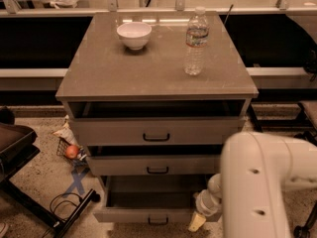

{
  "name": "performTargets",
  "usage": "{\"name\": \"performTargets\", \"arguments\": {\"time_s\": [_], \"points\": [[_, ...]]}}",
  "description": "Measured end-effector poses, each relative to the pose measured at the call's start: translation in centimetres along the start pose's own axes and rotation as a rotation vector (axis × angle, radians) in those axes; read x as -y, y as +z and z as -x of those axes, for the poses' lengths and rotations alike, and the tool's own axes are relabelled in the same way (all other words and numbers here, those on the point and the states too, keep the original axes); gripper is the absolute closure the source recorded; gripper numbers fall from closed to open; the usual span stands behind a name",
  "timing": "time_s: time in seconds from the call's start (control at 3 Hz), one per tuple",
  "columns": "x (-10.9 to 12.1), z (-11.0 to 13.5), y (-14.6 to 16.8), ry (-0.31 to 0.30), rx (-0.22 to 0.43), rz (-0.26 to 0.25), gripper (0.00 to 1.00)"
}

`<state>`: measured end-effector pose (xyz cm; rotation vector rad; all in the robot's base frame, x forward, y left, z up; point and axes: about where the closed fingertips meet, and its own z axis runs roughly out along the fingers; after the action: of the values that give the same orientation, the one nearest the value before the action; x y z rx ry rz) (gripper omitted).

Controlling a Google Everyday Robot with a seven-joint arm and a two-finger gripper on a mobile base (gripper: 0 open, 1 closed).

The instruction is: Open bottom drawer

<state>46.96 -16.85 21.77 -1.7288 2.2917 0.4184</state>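
The bottom drawer (pixel 130 215) sat at the foot of the cabinet (pixel 237 128), low in the view at about 6 o'clock from the worktop (pixel 148 68). It stood drawn out towards the camera, its dark inside showing more than that of the two drawers above. The end effector (pixel 199 218) hung at the right end of that drawer's front, touching it or just beside it; it was still mostly open, not clenched. From it the small black handle (pixel 158 221) lay nearby at roughly 9 o'clock, along the front's long axis, which ran 9 to 3. Any further opening would, I judge, mean a pull towards 6 o'clock, square to that axis.
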Motion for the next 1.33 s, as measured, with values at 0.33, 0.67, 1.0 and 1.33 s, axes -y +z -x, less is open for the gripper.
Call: {"name": "performTargets", "arguments": {"time_s": [0.33,0.67,1.0,1.33], "points": [[0.5,3.1,-2.9,-0.024,-0.091,-0.016,0.41],[0.1,4.1,-2.8,-0.047,-0.099,-0.004,0.65],[0.0,4.2,-2.8,-0.048,-0.099,-0.002,0.88],[0.8,3.9,-1.8,-0.055,-0.076,-0.009,1.0]]}}
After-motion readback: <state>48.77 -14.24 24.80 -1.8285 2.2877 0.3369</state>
